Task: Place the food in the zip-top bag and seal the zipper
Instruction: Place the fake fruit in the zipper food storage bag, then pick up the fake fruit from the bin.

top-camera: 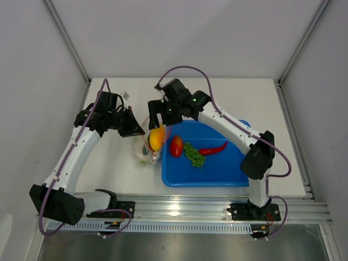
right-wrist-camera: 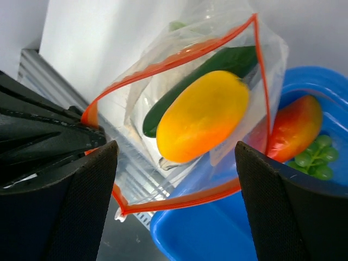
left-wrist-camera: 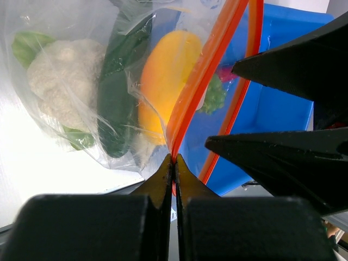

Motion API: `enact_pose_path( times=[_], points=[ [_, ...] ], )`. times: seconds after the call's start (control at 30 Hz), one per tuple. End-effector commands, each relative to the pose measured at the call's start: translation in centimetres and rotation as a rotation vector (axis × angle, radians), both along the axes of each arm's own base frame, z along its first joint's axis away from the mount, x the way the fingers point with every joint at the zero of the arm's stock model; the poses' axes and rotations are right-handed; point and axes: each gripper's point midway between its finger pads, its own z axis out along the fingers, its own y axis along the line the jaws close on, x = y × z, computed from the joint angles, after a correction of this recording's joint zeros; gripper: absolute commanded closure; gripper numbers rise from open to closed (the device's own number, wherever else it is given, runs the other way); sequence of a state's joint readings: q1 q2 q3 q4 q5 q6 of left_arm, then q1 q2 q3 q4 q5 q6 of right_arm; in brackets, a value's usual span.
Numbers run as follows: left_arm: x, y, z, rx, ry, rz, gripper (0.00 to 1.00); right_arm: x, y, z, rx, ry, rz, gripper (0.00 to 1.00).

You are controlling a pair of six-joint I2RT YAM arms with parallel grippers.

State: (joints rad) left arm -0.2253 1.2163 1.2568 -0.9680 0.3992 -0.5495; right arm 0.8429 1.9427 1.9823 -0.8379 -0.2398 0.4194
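The left jaws are pinched shut on the zipper (left-wrist-camera: 202, 70), holding one lip of the zip-top bag (top-camera: 142, 155) up so that its mouth gapes. The right jaws stand wide just above that mouth and grip nothing. Between them the yellow mango (right-wrist-camera: 202, 117) lies inside the orange outline, against the dark cucumber (left-wrist-camera: 115, 98). The cauliflower (left-wrist-camera: 62, 76) sits deeper in the bag, with a scrap of green beside it that I cannot name.

So three foods look bagged. Left to go are the tomato (top-camera: 176, 145), the grapes (top-camera: 194, 155) and the chili (top-camera: 213, 148), all in the blue tray (top-camera: 234, 179). No fish shows, and the zipper is unsealed.

The bag stands left of the middle of the worktop (top-camera: 255, 92), its mouth just beside the tray's left wall. That is the tight spot, with both wrists close together. Bare worktop lies open toward the far edge and the far right corner. The near edge carries the arms' rail (top-camera: 190, 209).
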Motion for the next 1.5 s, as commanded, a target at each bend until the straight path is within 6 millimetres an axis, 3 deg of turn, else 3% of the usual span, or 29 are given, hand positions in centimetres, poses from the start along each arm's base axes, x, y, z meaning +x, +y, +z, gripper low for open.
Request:
enact_pose_path(
  times=[0.0,0.2,0.43,0.47,0.67,1.0,1.23,1.47],
  points=[
    [0.0,-0.2,1.4,-0.020,-0.043,-0.002,0.99,0.7,-1.3,4.8,0.037,-0.139,-0.038,0.12],
    [-0.2,0.0,1.2,-0.012,-0.042,-0.001,1.00,1.8,-4.3,6.6,0.005,-0.226,-0.143,0.15],
    [-0.2,-0.1,0.9,-0.012,-0.032,-0.006,0.99,2.0,-9.6,5.3,0.009,-0.177,-0.288,0.16],
    [-0.1,-0.1,1.0,-0.013,-0.034,-0.006,0.99,1.8,-10.9,4.3,-0.004,-0.148,-0.317,0.16],
    [-0.3,0.0,0.7,-0.006,-0.026,-0.006,1.00,0.1,-14.1,-0.6,-0.125,-0.069,-0.344,0.17],
    [-0.4,0.0,0.5,-0.009,-0.020,-0.004,0.99,-3.1,-17.0,-9.7,-0.306,0.074,-0.318,0.19],
    [-0.6,-0.1,0.2,-0.012,-0.008,-0.006,0.99,-5.0,-17.8,-13.0,-0.334,0.139,-0.304,0.18],
    [-0.5,-0.2,0.1,-0.014,-0.001,-0.004,1.00,-6.9,-16.4,-15.3,-0.345,0.175,-0.207,0.08]
  ],
)
